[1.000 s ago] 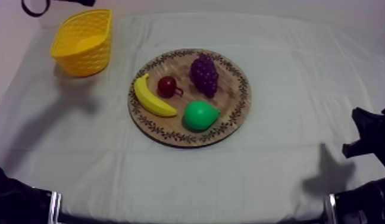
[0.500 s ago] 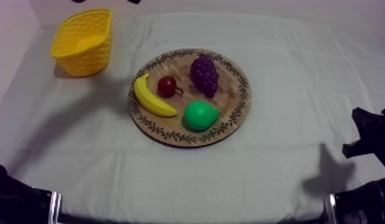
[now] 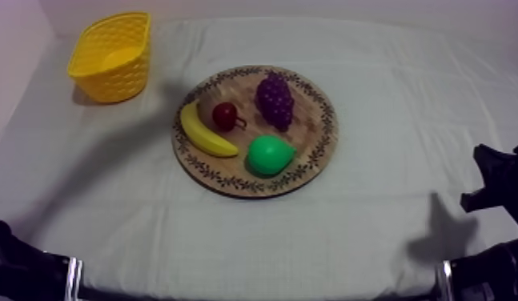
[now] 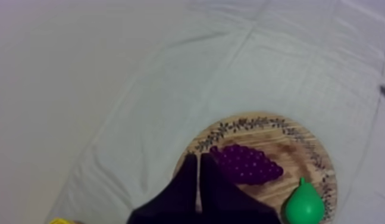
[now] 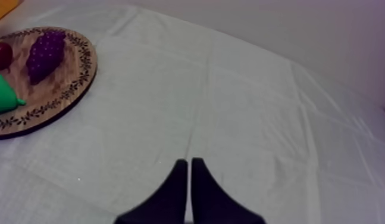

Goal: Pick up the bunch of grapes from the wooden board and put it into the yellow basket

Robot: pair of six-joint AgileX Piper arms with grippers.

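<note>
The purple bunch of grapes [image 3: 275, 100] lies on the far right part of the round wooden board [image 3: 318, 156], beside a small red fruit [image 3: 224, 117], a banana [image 3: 203, 133] and a green pear [image 3: 269, 155]. The yellow basket [image 3: 110, 56] stands at the far left. High up beyond the board's far side, my left gripper [image 4: 198, 159] is shut on nothing, its tip well away from the grapes [image 4: 248, 165]. My right gripper [image 5: 188, 162] is also shut on nothing, well above bare cloth, well to the right of the board [image 5: 69, 89] and the grapes [image 5: 44, 55].
The right arm [image 3: 494, 188] rests at the table's right front edge. A broad shadow runs from the front left of the cloth up to the board's left side. Bare cloth lies between the board and the basket and all along the right side.
The black part of my left arm at the top edge of the top view has gone out of it. Its shadow has slid towards the board. The right arm is still.
</note>
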